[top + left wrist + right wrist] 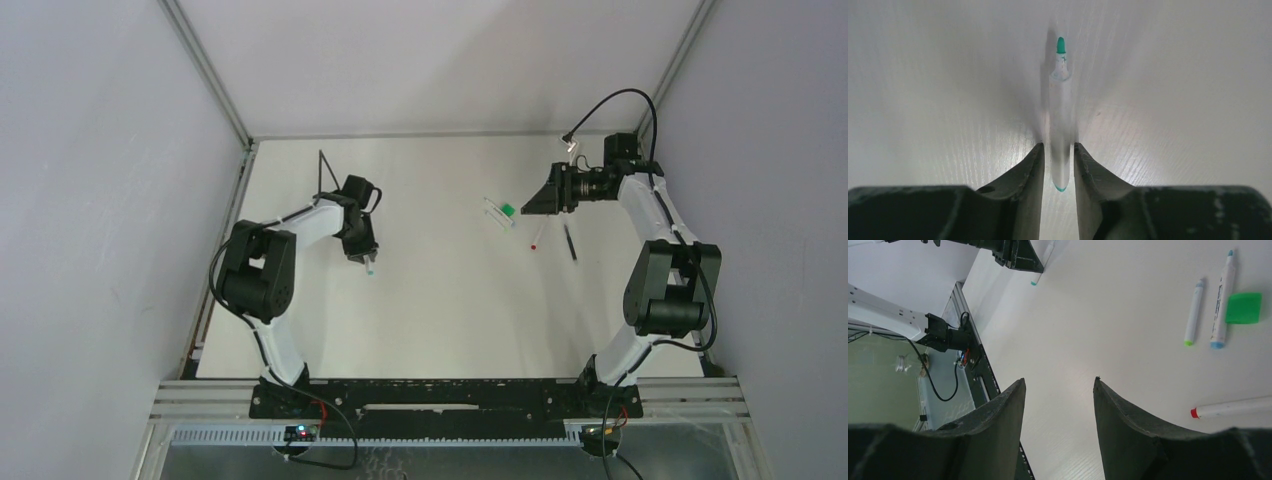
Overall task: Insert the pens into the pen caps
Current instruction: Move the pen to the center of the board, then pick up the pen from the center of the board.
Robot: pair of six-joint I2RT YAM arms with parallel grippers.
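pen (1060, 115) | white barrel; teal nib; uncapped | between left pincer (1058, 146) jaws

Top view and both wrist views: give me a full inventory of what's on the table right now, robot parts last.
teal pen: one, white barrel with a teal tip, flat on the table's left half, between the left fingers
green pen: one, white with a green end, far right part of the table
blue pen: one, white with blue ends, alongside the green pen
green block: one, bright green, beside the blue pen
red pen: one, white with a red end, nearer than that group
dark pen: one, thin, right of the red pen
table: one, white
left hand: fingers slightly apart, either side of the teal pen
right hand: open, empty, above the table
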